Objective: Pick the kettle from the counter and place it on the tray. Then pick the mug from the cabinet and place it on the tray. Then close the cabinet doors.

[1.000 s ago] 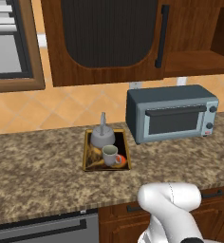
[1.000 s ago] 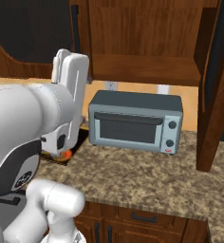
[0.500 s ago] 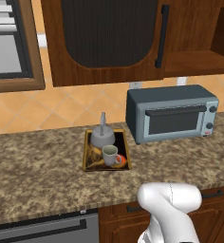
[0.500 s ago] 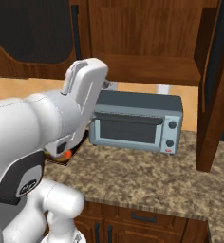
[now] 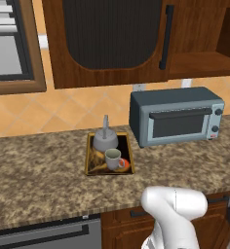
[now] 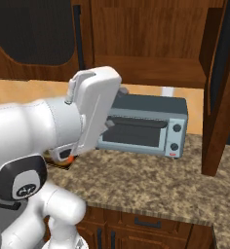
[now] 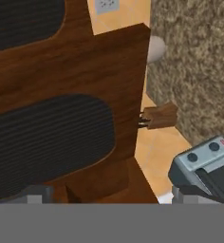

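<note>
The grey kettle and the pale mug both stand on the patterned tray, which lies on the granite counter left of the toaster oven. The cabinet's left door is shut. Its right door stands swung open, and the shelf inside shows bare. My gripper is open with nothing between its fingertips. It faces a ribbed cabinet door close up. In the right base view my hand hangs tilted in front of the toaster oven.
A blue-grey toaster oven sits on the counter under the open cabinet. The open door's black bar handle reaches out over the counter's right end. A window with blinds is at the far left.
My hand has tipped from upright to slanted and swung right and a little down, across the front of the toaster oven. Kettle, mug, tray and doors have not moved.
</note>
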Motion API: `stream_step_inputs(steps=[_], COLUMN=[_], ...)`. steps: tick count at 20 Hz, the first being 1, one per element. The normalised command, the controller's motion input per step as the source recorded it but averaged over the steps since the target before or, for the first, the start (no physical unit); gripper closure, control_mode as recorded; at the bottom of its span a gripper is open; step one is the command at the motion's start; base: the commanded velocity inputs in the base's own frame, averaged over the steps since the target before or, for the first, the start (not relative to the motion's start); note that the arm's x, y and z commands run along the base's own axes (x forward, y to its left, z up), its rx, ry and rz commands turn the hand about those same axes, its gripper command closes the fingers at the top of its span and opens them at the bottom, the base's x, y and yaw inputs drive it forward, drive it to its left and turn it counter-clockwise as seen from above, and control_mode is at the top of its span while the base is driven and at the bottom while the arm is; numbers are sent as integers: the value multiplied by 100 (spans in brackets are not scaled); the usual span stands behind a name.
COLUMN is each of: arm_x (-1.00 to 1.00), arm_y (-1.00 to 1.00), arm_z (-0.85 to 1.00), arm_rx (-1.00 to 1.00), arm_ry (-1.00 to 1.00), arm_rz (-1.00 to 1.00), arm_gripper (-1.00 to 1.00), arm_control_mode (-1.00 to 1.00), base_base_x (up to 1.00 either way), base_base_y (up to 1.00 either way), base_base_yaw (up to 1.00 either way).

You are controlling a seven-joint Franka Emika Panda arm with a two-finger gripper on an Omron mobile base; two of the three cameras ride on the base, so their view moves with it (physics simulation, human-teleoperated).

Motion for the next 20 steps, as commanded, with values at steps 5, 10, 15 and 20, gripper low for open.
stream_step_inputs(steps=[5,10,15,20], arm_x=[-31,-17,-14,-18], arm_y=[-30,-29,-14,-14], arm_z=[-10,-10,-9,-5], arm_rx=[-21,-27,-35,-29], arm_ry=[0,7,19,14], arm_rz=[-4,0,-1,-6], arm_gripper=[-100,-100,-100,-100], arm_control_mode=[-100,-100,-100,-100], base_base_x=[0,0,0,0], base_base_y=[0,0,0,0], base_base_yaw=[0,0,0,0])
